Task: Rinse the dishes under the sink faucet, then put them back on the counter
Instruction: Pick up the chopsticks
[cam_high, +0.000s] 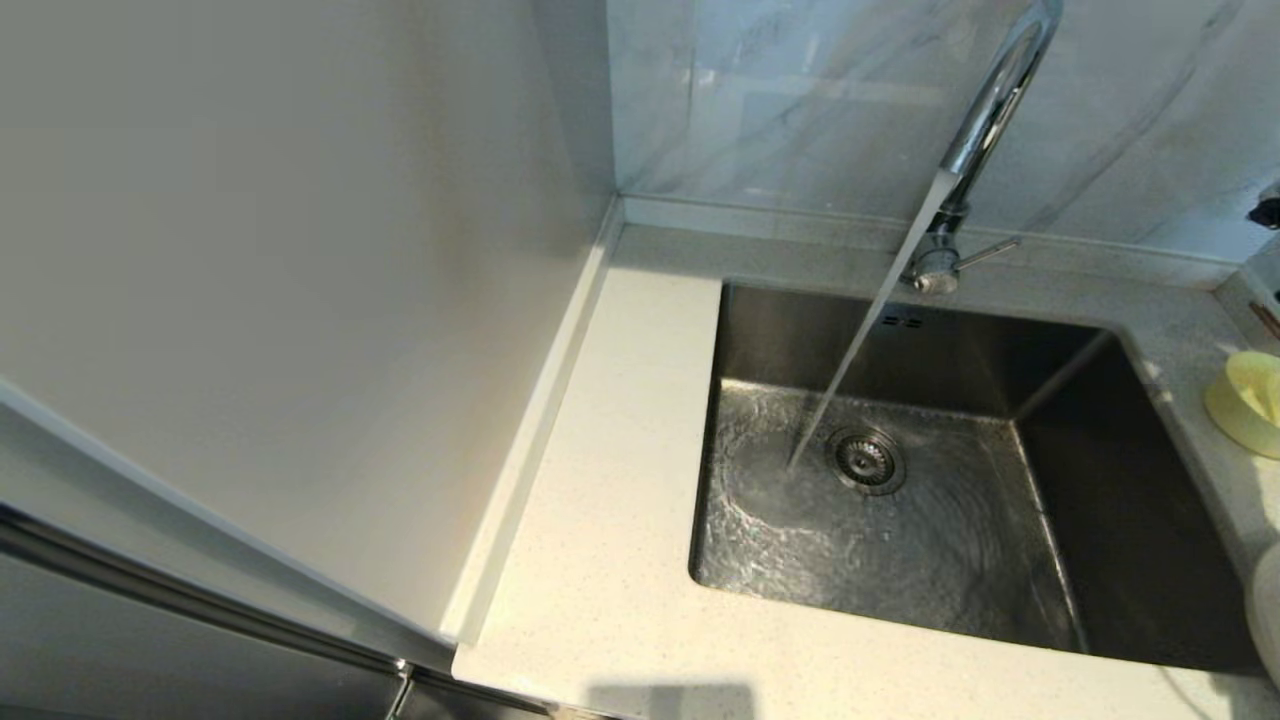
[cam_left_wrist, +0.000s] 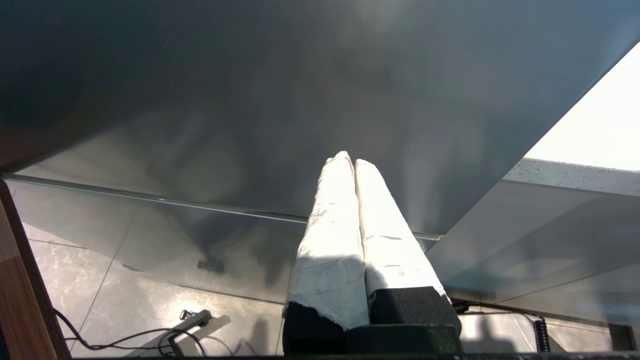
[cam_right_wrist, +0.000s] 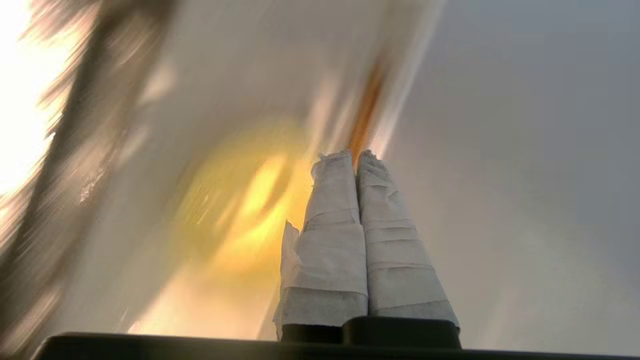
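A: From the head camera, what is cut off?

B: Both dishes. One pale-yellow bowl (cam_high: 1248, 402) sits on the counter (cam_high: 600, 560) at the right edge, only partly in frame, and a sliver of the cream plate (cam_high: 1266, 610) shows nearer the front, also on the right. Neither arm appears here.

A: And the sink (cam_high: 1120, 520)?

B: It holds no dishes, only water. The faucet (cam_high: 985, 120) runs one stream onto the basin floor just beside the single drain strainer (cam_high: 866, 460). Two overflow slots (cam_high: 901, 322) show on the back wall.

A: Left wrist camera?

B: The left gripper (cam_left_wrist: 348, 161) hangs just above counter height beside a grey cabinet panel (cam_left_wrist: 250, 100), its two wrapped fingers pressed together, holding nothing. Cables (cam_left_wrist: 150, 337) lie on the tiled floor (cam_left_wrist: 100, 280).

A: Right wrist camera?

B: Heavily smeared. The right gripper (cam_right_wrist: 356, 156) has its fingers together, empty; a yellow blur beyond it is probably the bowl (cam_right_wrist: 240, 210), apart from the fingertips.
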